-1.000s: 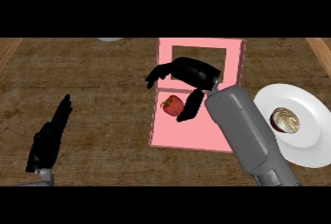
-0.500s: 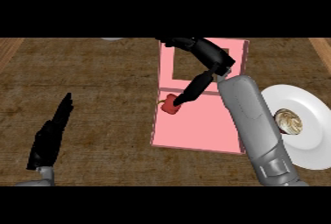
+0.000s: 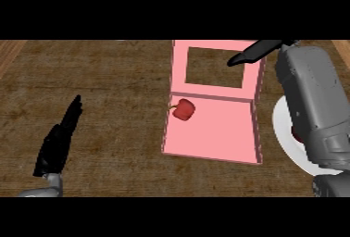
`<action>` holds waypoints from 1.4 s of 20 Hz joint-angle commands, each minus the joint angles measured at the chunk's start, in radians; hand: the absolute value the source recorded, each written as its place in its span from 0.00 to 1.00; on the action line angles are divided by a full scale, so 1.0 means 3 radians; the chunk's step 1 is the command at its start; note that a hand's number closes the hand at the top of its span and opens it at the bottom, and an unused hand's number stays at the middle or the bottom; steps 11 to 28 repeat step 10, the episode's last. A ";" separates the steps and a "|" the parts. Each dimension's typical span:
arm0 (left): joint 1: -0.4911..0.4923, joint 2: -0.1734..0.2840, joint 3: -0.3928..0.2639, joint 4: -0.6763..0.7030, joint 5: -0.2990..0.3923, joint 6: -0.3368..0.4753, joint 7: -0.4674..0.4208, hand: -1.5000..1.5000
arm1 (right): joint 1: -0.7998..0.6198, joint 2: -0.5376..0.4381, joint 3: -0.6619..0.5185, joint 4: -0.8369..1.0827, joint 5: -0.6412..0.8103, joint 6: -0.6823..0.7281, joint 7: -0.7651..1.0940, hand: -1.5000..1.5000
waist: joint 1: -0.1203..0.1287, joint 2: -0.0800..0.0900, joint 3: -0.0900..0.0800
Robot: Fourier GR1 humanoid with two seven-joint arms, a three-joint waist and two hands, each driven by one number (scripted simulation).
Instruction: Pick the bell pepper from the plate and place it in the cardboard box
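Brown wood-grained counter top (image 3: pixel 116 83) across whole view; lighter wooden strip (image 3: pixel 8 53) at 10 o'clock, another at 2 o'clock.

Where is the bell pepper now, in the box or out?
In: the bell pepper lies inside the pink cardboard box, by its left wall, no hand touching it.

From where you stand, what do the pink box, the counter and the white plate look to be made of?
The pink box looks like thin cardboard: flat, matte panels, with a square opening in its far section. The counter seems to be dark wood, going by its streaky brown grain and dull finish. The white plate, mostly hidden behind the right forearm, looks smooth like ceramic, though plastic is possible.
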 commanded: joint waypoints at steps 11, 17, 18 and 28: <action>-0.0106 0.0040 -0.0020 0.0001 0.0056 -0.0130 -0.0022 0.50 | -0.0208 -0.1355 -0.0404 0.1107 -0.0076 0.0757 -0.0565 0.00 | 0.0193 0.0111 0.0013; -0.0106 0.0040 -0.0020 0.0001 0.0056 -0.0130 -0.0022 0.50 | -0.0208 -0.1355 -0.0404 0.1107 -0.0076 0.0757 -0.0565 0.00 | 0.0193 0.0111 0.0013; -0.0106 0.0040 -0.0020 0.0001 0.0056 -0.0130 -0.0022 0.50 | -0.0208 -0.1355 -0.0404 0.1107 -0.0076 0.0757 -0.0565 0.00 | 0.0193 0.0111 0.0013; -0.0106 0.0040 -0.0020 0.0001 0.0056 -0.0130 -0.0022 0.50 | -0.0208 -0.1355 -0.0404 0.1107 -0.0076 0.0757 -0.0565 0.00 | 0.0193 0.0111 0.0013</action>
